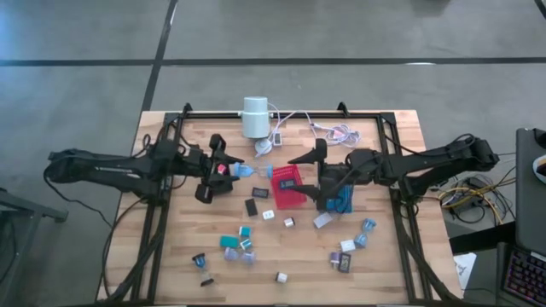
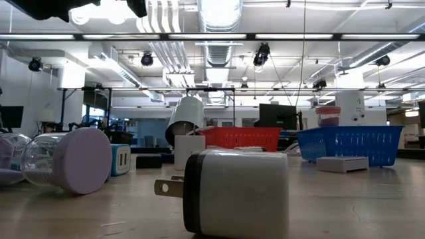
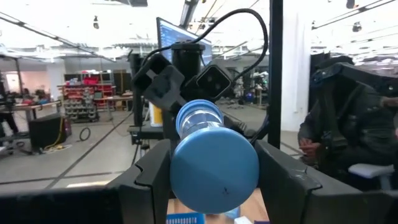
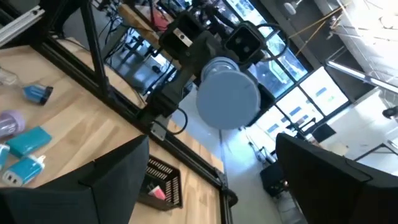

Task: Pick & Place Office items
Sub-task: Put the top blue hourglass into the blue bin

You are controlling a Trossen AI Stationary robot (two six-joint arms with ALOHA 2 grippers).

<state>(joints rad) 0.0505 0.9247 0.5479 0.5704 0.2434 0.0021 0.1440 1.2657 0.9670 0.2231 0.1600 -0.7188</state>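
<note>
Handover step: left gripper (image 1: 223, 170) clamps a blue-capped clear tube (image 1: 242, 171) aloft left of the red tray (image 1: 288, 189), facing the right gripper (image 1: 317, 177), wide open and empty; next, right fingers close on tube.

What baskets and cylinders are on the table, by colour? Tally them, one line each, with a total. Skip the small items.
Red basket: 1
Blue basket: 1
Black basket: 1
White cylinder: 1
Total: 4
</note>
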